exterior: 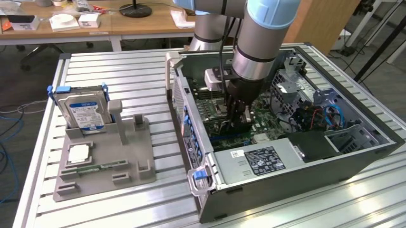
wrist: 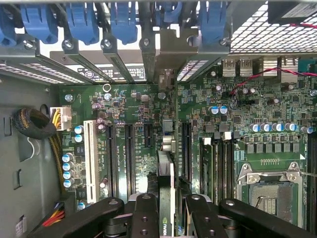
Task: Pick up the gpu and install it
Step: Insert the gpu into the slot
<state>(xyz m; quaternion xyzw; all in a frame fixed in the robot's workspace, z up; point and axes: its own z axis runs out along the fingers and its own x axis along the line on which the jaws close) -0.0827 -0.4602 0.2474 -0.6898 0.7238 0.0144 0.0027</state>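
Left to right in the exterior view: grey fixture tray [exterior: 101, 164] sits on the slatted table [exterior: 127, 71], well apart from the case. On it the blue-labelled hard drive [exterior: 82, 110] stands upright in its slot at the far end; two grey posts [exterior: 127, 121] stand empty beside it, a small pale chip [exterior: 79, 153] and a narrow green memory stick [exterior: 101, 167] lie flat nearer the camera.

Next, the open PC case [exterior: 285, 142] lies on its side. My arm [exterior: 263, 38] comes down into the middle of it, my gripper [exterior: 236, 114] low over the motherboard [exterior: 219, 102]. The silver power supply [exterior: 260, 161] is just beside on the near side, blue and red cables [exterior: 317, 116] and the drive cage [exterior: 352, 137] to the exterior view's right.

Wrist view: my fingers [wrist: 144, 213] pinch the gpu [wrist: 167, 198] — held edge-on between the pads, black cooler edge with a green logo visible. It hangs above the board, lined up among the long black expansion slots [wrist: 130, 153]. Around it: a white slot [wrist: 90, 153] and a sleeved cable bundle [wrist: 37, 126] on one side, memory slots [wrist: 218, 168] and the CPU socket [wrist: 272, 191] on the other. Blue retention clips [wrist: 124, 22] line the rear bracket bays ahead — whether the card touches its slot, I cannot tell.
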